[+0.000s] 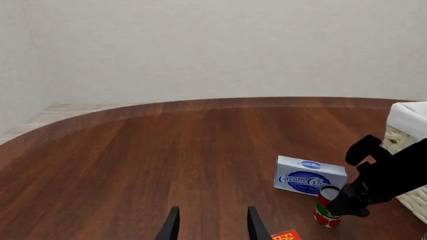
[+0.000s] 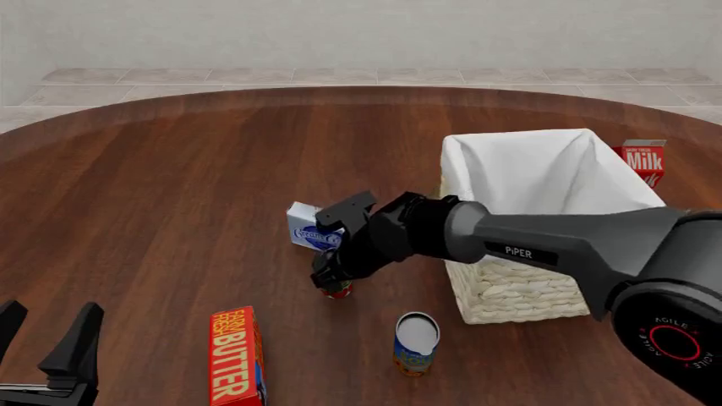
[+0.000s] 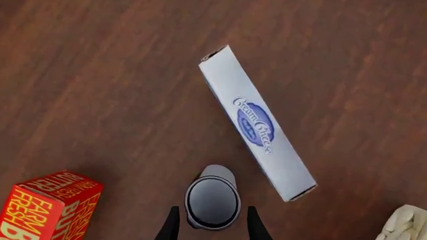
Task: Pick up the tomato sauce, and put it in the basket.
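Tomato sauce: upright on the table, between the right gripper fingers, which flank its rim; whether they clamp it cannot be told. Left gripper: fingers apart, empty, near edge. Red box: "FARM FRESH BUTTER". White-blue box: "Cream Cheese", just behind can. Basket: right of can. Carton: "Milk", beyond basket.

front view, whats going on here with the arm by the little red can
The right gripper has reached down over the small red-labelled tomato sauce can, which stands upright on the wooden table beside the white cream cheese box. Its fingers straddle the can; whether they touch it can't be told. The large pale wicker basket waits nearby. The left gripper is open and idle.
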You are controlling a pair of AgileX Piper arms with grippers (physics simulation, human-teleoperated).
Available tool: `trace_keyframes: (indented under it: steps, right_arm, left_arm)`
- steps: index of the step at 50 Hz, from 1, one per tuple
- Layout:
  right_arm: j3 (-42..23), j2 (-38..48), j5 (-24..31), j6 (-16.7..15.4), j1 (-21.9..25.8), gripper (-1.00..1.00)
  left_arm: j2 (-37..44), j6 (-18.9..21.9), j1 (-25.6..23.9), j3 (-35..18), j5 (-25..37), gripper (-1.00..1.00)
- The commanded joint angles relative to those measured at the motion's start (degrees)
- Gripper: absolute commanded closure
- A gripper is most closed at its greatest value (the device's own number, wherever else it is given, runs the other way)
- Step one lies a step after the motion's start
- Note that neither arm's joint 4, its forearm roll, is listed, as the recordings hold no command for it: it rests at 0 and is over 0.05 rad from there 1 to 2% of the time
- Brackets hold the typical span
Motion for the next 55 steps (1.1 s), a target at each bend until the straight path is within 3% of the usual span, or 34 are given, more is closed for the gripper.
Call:
trace_keyframes:
  steps: [1, 29, 30, 55]
  right_arm:
    - [-0.1, 1.3, -0.4, 0.8, 0.0, -1.0]
    - [-0.9, 1.9, -0.8, 0.7, 0.5, -1.0]
    - [-0.8, 1.7, -0.9, 0.8, 0.5, 1.0]
    - [3.0, -6.2, 1.2, 0.5, 1.5, 1.0]
  left_arm:
    - [0.0, 0.0, 0.0, 0.0, 0.0, -1.0]
    - [0.0, 0.0, 0.0, 0.0, 0.0, -1.0]
    - [0.0, 0.0, 0.0, 0.0, 0.0, -1.0]
    - [0.0, 0.0, 0.0, 0.0, 0.0, -1.0]
